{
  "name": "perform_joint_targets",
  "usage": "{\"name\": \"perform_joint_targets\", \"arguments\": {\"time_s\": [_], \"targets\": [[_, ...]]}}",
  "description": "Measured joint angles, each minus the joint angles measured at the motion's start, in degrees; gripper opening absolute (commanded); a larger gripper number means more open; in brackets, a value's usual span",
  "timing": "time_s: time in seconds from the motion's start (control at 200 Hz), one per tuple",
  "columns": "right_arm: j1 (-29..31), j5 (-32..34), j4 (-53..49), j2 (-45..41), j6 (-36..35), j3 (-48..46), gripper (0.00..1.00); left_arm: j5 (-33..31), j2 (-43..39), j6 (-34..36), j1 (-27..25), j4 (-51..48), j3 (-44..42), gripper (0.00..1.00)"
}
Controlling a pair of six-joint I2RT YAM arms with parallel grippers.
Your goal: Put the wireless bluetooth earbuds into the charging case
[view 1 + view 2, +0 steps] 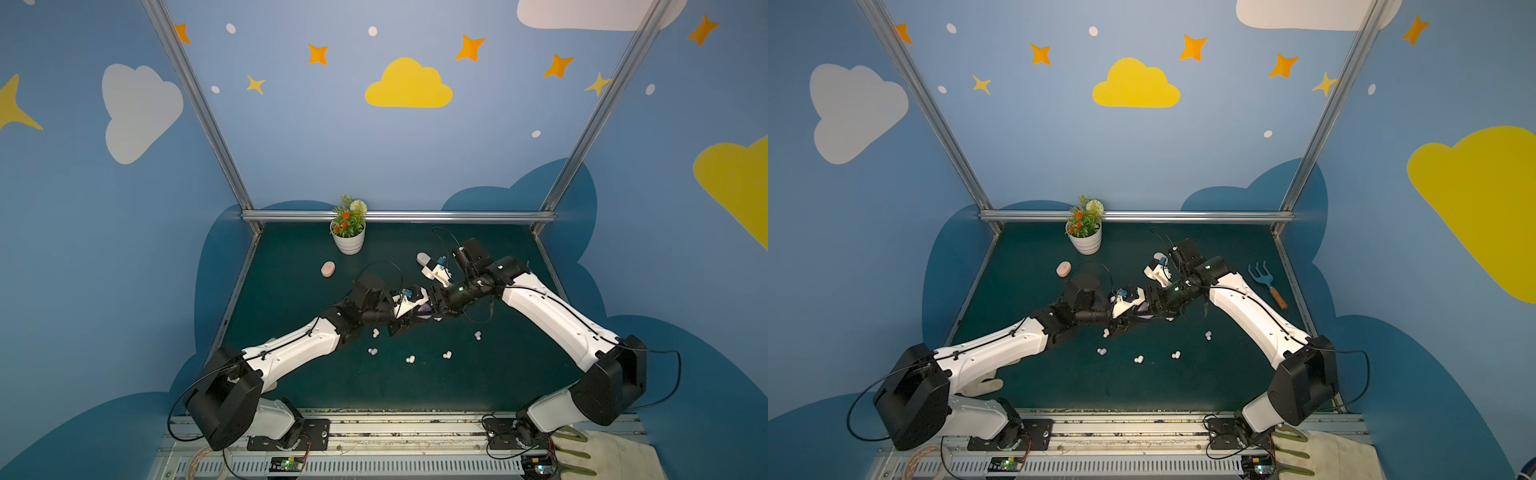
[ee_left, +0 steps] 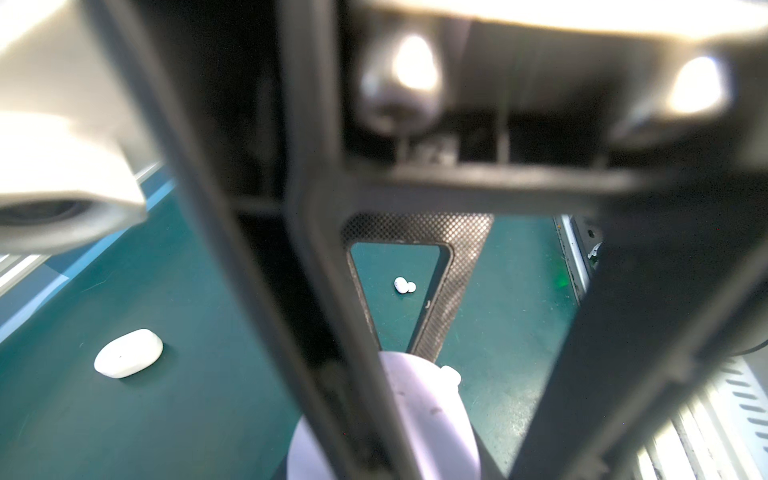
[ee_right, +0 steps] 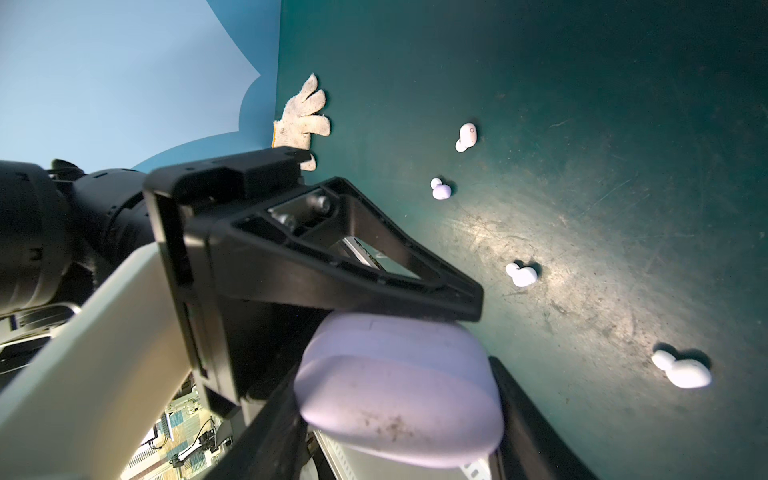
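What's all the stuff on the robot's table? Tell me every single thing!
pink case: one, pale pink, back left of the mat
white case: one, white, back middle
lilac case: one, lilac, held in the middle
earbuds: six seen loose, whitish and lilac, front middle
flower pot: one, white with green plant, back edge
garden fork: one, blue with wooden handle, right side
gloves: two, whitish, one by each arm's base
mat: one, dark green, under everything
left gripper: black, a finger against the lilac case
right gripper: black, closed on the lilac case
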Motion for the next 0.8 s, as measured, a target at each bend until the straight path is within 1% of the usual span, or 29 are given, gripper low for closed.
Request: {"name": "perform_joint_targets", "arguments": {"time_s": [0.13,0.315,0.396,0.576,0.711,0.796], "targets": [[0.0,-0.1,0.0,0.0,0.0,0.0,0.62,0.0,0.0,-0.2,0.0,0.0,0.0,0.35],[-0.1,-0.3,0.4,-0.2,0.5,0.0,0.73,-0.1,-0.1,-0.2,-0.3,0.1,-0.3,0.35],[-0.4,-0.3,0.5,-1.0,1.0,-0.3,0.75,-0.2,-0.6,-0.2,-0.4,0.1,-0.7,0.34],[-1.7,-0.2,0.4,-3.8,1.3,-1.2,0.77,-0.9,-0.9,-0.9,-0.4,0.1,-1.3,0.34],[-3.8,0.7,0.3,-5.7,1.1,-3.4,0.77,-1.0,-1.2,-2.5,-0.4,0.1,-1.7,0.33],[-4.8,2.3,0.2,-7.3,-0.3,-4.8,0.77,-0.9,-2.3,-4.3,-0.4,0.1,-2.6,0.32]]}}
